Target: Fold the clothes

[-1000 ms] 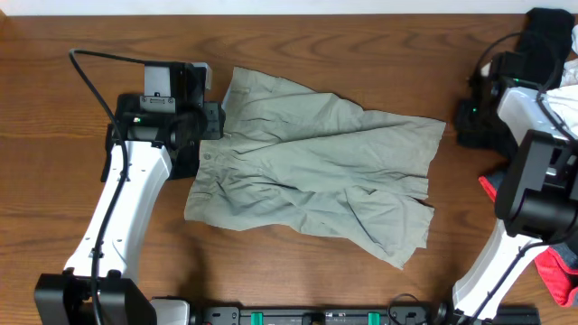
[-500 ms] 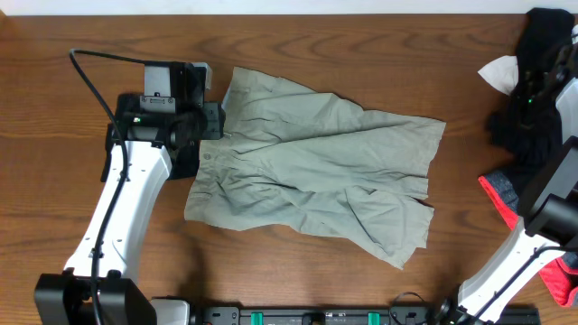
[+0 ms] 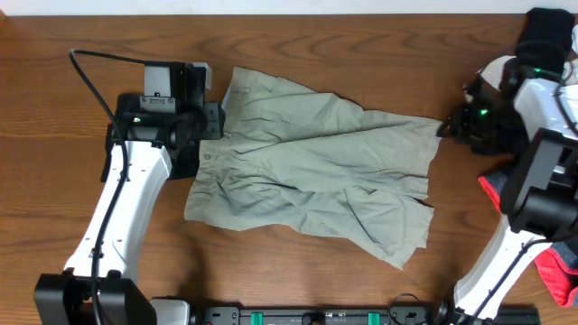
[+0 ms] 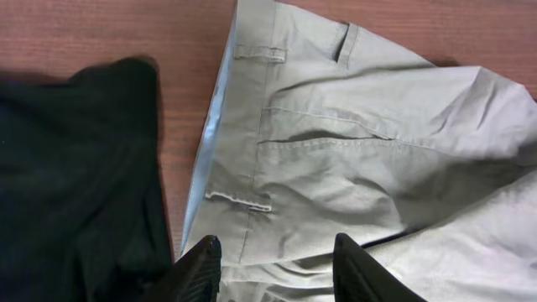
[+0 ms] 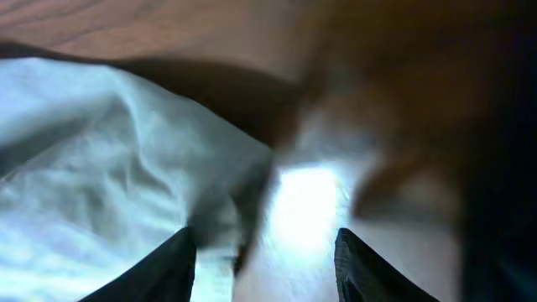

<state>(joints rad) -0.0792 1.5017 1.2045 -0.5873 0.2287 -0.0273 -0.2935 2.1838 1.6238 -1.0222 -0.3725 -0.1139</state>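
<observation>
- The shorts [image 3: 316,176] lie spread out, not yet folded, in the middle of the table [image 3: 361,45]. Their waistband [image 4: 252,126] is to the left and the two legs run out to the right.
- We judge them light, soft and limp. They should drape and crease rather than hold a shape, and a single pinch may drag the cloth instead of lifting it.
- We think the best holds are the stiffer sewn edges, namely the waistband and the leg hems, taken at matching corners so a fold lands square.
- The left gripper [image 4: 273,264] sits over the waistband end. Its jaws are partly apart, with cloth lying flat in the gap and nothing visibly pinched.
- The right gripper [image 3: 447,126] is just beside the upper leg's hem corner [image 3: 438,125]. Its wrist view is blurred, but the fingers [image 5: 180,260] stand apart, with pale cloth to one side and nothing held.
- A black garment [image 3: 546,27] and a coral garment [image 3: 497,194] wait at the table's right edge.
- Against the earlier frames, the shorts and the left arm have not moved.
- The right arm has moved: half a second ago it was back over the garments at the right edge, and now it has swung in to the hem corner.
</observation>
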